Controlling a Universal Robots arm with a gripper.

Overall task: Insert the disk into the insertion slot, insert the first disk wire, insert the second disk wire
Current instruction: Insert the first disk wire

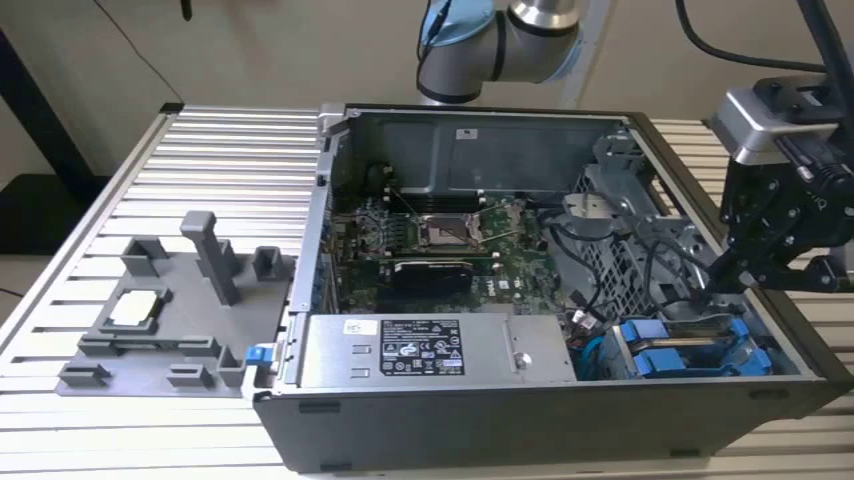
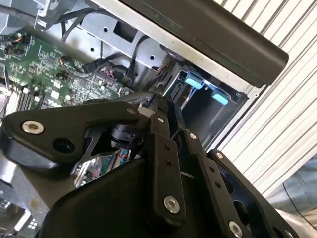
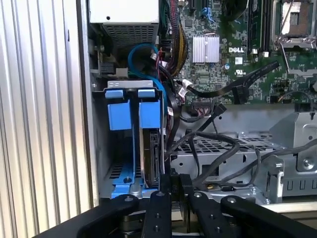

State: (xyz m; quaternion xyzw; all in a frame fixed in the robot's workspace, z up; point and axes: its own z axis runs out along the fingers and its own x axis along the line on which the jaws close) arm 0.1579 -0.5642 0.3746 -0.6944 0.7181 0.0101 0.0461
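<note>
First wrist view: tool [image 3: 175, 182] jaws together, just beside disk [image 3: 151, 153].

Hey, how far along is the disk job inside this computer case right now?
Done, it seems: the disk sits seated in the insertion slot. In hand: the claw is down at the disk's near edge, close beside loose black wires. Left: neither disk wire can be seen plugged into the disk, so both wire steps look open, though that end is partly hidden.
</note>
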